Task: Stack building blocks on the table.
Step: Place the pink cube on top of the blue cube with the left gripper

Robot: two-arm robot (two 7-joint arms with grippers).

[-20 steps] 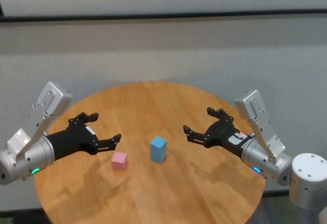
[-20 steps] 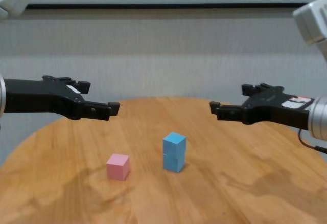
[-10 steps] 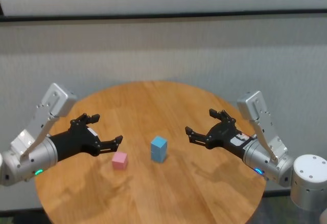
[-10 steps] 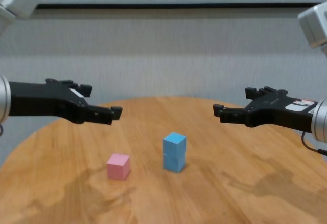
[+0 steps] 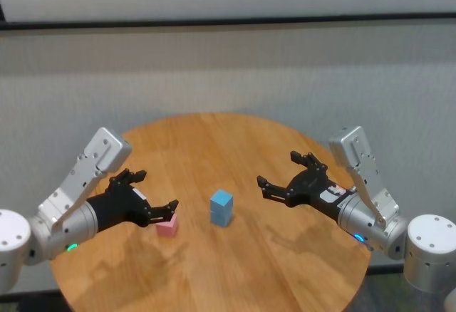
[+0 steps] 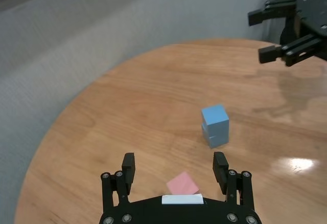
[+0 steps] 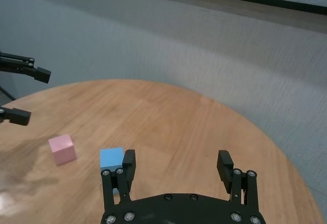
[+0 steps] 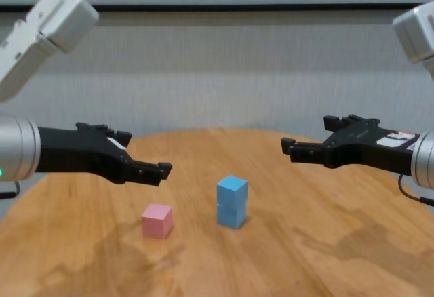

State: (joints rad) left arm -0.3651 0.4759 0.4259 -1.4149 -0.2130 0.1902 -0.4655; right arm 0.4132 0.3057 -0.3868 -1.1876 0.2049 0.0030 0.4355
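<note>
While spread wide beneath everything, round wooden table [image 8: 325, 256] carrying all three cubes. Landmark for placing: two-cube blue stack [image 8: 232, 202], one light blue block squarely atop another, near table centre. Off to stack's right and well above the wood, right gripper [image 8: 306, 147] hovering, jaws released and empty, idle. Off to stack's left, left gripper [image 8: 146, 170] lower and closer in, jaws spread wide, grasping nothing. Just left of the stack, apart from it, pink block [image 8: 157, 220] flat on the wood, directly under and slightly ahead of the left fingertips; in the left wrist view, sitting between the two spread fingers [image 6: 220, 165] but turned a little askew to them.

Judged step in hand: reaching down for the pink cube, last one left to stack. To do well: descending straight, centring fingers on two opposite flat faces, twisting the wrist to match the cube's skew, closing only once the pads bracket its mid-height. Afterwards, lifting clear above stack height before moving across, to avoid nudging the blue pair.
</note>
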